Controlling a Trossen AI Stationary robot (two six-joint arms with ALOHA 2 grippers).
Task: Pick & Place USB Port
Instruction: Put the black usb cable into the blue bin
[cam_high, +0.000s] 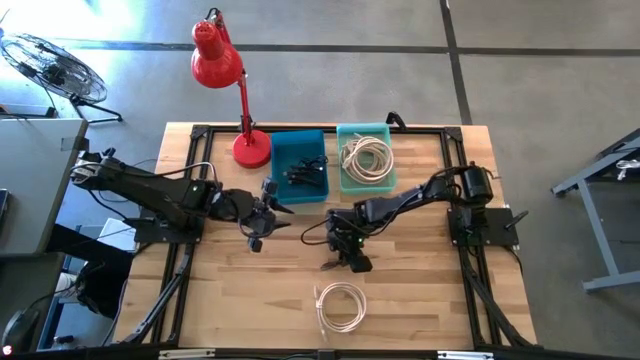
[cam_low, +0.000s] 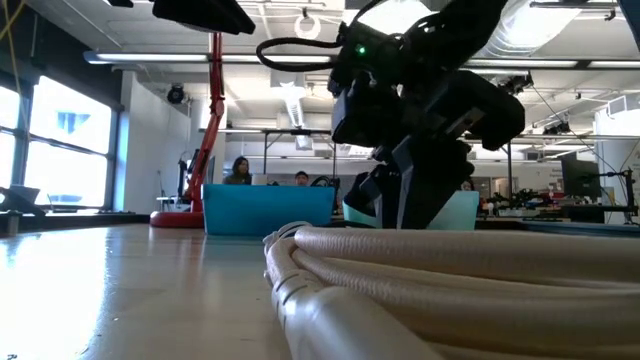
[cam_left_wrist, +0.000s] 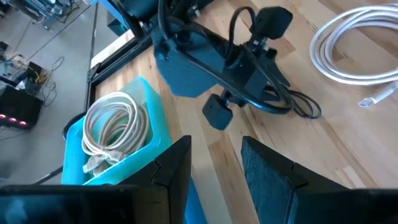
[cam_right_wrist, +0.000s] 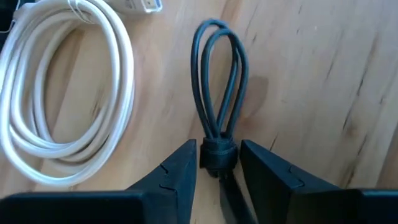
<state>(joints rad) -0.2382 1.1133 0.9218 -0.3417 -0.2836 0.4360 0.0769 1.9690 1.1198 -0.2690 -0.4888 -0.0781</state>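
A black USB cable (cam_right_wrist: 217, 81) lies bundled on the wooden table, its loops flat on the wood and a tie (cam_right_wrist: 217, 155) around its waist; it also shows in the left wrist view (cam_left_wrist: 301, 107). My right gripper (cam_right_wrist: 219, 171) points slantwise down at it, open, one finger on each side of the tied waist. My left gripper (cam_left_wrist: 214, 168) hangs open above the table (cam_high: 262, 225) near the bins, with nothing between its fingers. My right gripper's fingers (cam_right_wrist: 180, 171) flank the tied waist of the black cable (cam_right_wrist: 217, 163) from above, slanting down and lying across the bundle. The gaps are very narrow, so I cannot tell whether they touch it. The cable lies flat on the table.
A white coiled cable (cam_high: 340, 305) lies near the table's front edge, close beside the black one (cam_right_wrist: 68, 93). At the back stand a blue bin with black cables (cam_high: 300, 165), a teal bin holding a white cable (cam_high: 365, 157) and a red lamp (cam_high: 235, 90).
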